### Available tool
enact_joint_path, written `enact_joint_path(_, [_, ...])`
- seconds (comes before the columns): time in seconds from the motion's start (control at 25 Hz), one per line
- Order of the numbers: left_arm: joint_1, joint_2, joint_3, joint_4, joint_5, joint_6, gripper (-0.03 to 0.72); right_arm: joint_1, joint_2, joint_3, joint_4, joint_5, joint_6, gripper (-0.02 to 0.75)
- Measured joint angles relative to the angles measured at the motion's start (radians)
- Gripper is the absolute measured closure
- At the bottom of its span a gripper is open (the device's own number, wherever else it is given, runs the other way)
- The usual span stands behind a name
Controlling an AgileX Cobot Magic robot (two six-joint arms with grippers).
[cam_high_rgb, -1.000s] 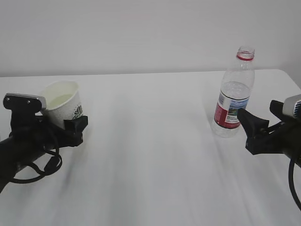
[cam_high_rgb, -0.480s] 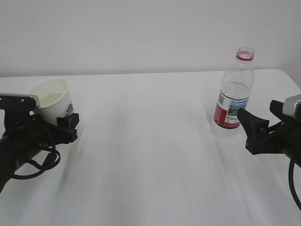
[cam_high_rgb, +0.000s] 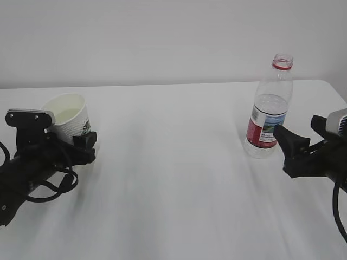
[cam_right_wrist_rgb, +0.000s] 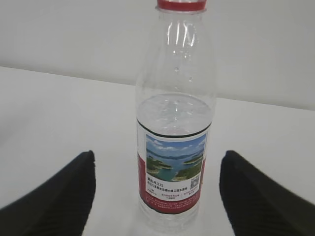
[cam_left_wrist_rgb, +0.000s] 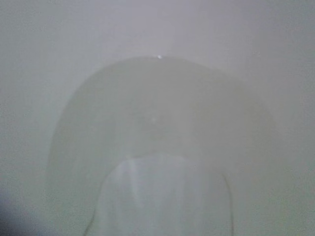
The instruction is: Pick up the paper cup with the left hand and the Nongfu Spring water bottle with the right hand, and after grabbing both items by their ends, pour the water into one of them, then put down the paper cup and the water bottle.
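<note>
Both risks are being carried now: the white tapered paper cup (cam_high_rgb: 69, 117), seemingly clamped tilted in the black left gripper (cam_high_rgb: 62, 142), could spill, while the clear ribbed red-labelled water bottle (cam_high_rgb: 268, 111), uncapped, is being framed untouched by the wide-open black right gripper (cam_high_rgb: 293, 146) and could be toppled.

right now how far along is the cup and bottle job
Pouring looks done: the paper cup holds liquid, and the Nongfu Spring water bottle stands uncapped, partly full, on the table. The right hand is open, clear of the bottle. In hand: the left hand grips the tilted cup. Left: setting it down.
</note>
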State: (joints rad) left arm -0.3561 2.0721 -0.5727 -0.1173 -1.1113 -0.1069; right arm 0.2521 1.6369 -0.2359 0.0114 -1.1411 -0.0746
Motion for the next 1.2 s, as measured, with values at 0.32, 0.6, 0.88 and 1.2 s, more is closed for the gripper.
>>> enact_joint_path(0.32, [0.0,0.012,0.0,-0.012,0.0,0.004,0.189,0.0,0.0,0.0,0.0,0.0,0.0,0.145])
enact_joint_path(0.6, [0.0,0.025,0.0,-0.016,0.0,0.006,0.189,0.0,0.0,0.0,0.0,0.0,0.0,0.145])
enact_joint_path(0.88, [0.0,0.025,0.0,-0.017,0.0,0.006,0.19,0.0,0.0,0.0,0.0,0.0,0.0,0.145])
enact_joint_path(1.2, [0.0,0.025,0.0,-0.042,0.0,0.007,0.188,0.0,0.0,0.0,0.0,0.0,0.0,0.145])
